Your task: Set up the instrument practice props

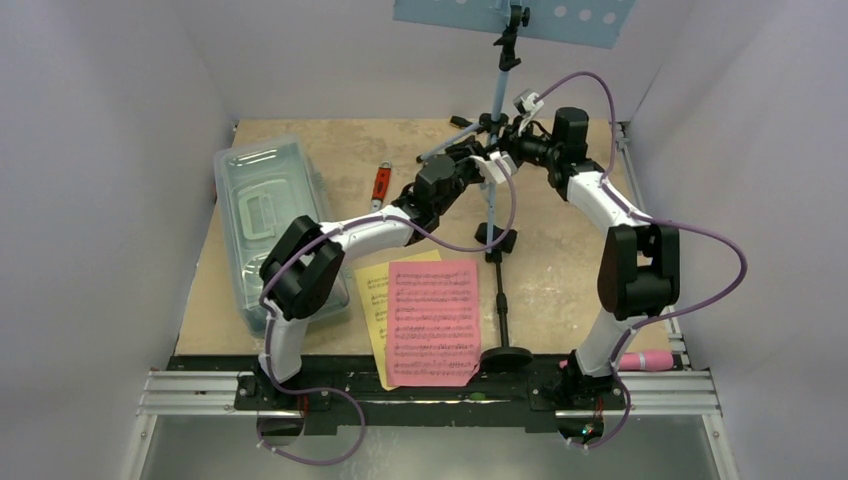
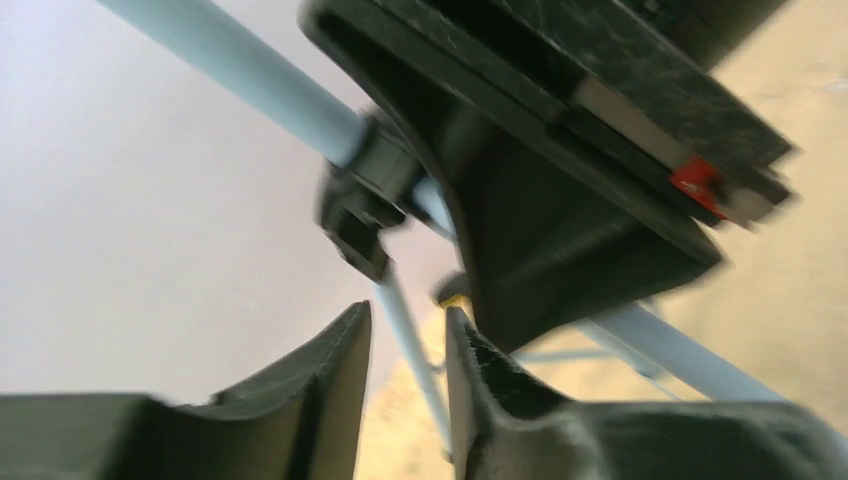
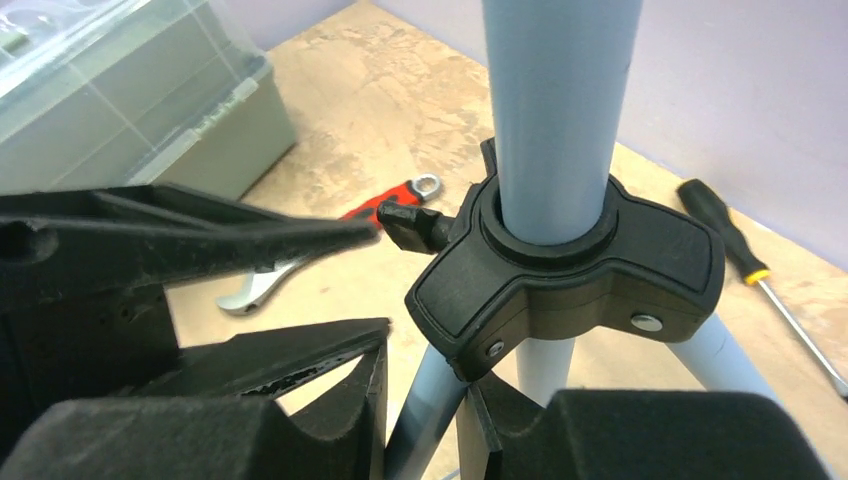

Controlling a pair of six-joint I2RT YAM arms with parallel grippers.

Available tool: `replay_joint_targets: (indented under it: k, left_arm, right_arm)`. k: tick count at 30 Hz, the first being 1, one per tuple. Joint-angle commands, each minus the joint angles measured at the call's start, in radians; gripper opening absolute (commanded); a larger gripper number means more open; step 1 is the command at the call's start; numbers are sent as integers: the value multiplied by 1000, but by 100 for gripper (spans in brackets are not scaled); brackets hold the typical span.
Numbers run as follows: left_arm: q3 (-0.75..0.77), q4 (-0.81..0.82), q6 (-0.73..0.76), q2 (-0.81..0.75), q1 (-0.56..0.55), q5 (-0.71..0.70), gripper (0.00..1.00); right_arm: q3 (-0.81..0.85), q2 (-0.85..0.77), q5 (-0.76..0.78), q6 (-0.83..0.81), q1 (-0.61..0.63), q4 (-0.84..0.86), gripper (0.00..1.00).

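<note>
Beige, mottled table (image 1: 570, 270), closed in by pale plain walls (image 1: 100, 150) on the left, on the right and at the back; along the near edge a metal rail (image 1: 700, 385) carrying two white-and-black arms. Counted on and around the table: one light blue perforated music stand on tripod (image 1: 497, 85) at the rear middle, its desk cut by the upper border; two sheet-music pages near the front middle, namely one pink page (image 1: 433, 320) lying partly over one yellow page (image 1: 371, 290); one black round-based mic stand (image 1: 505, 357) just right of the pages, base at the front edge and rod pointing to the rear, lying or upright cannot tell; one pink toy microphone (image 1: 642, 360) at the front right, beside the right arm's base; one clear plastic lidded box (image 1: 265, 215) on the left; one red-handled wrench (image 1: 381, 183) between box and tripod; one screwdriver with black and yellow handle (image 3: 722, 228) near the back wall. Both arms stretched to the tripod hub (image 3: 570, 280). Left fingers (image 2: 320, 385) narrowly apart, a thin light blue rod running through the gap; pinched or only passing, cannot tell. Right fingers (image 3: 320, 395) also narrow, set on both sides of one tripod leg just below the hub; pressing it or only beside it, cannot tell.
</note>
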Motion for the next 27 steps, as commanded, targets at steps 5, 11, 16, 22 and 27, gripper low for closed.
replay_joint_targets:
  k: [5, 11, 16, 22, 27]
  left_arm:
    - [67, -395, -590, -135, -12, 84, 75]
    - [49, -461, -1010, -225, 18, 128, 84]
    - [5, -475, -1558, -278, 125, 109, 76]
    - [-76, -187, -2155, -211, 205, 223, 66]
    - [-47, -166, -2391, -140, 200, 127, 60]
  right_arm:
    - [-61, 66, 188, -297, -28, -1, 0]
    - [-77, 46, 191, -286, -29, 12, 0]
    - [-77, 50, 154, -252, -30, 34, 0]
    - [-66, 48, 119, -226, -30, 33, 0]
    - [-78, 24, 95, -198, -26, 62, 0]
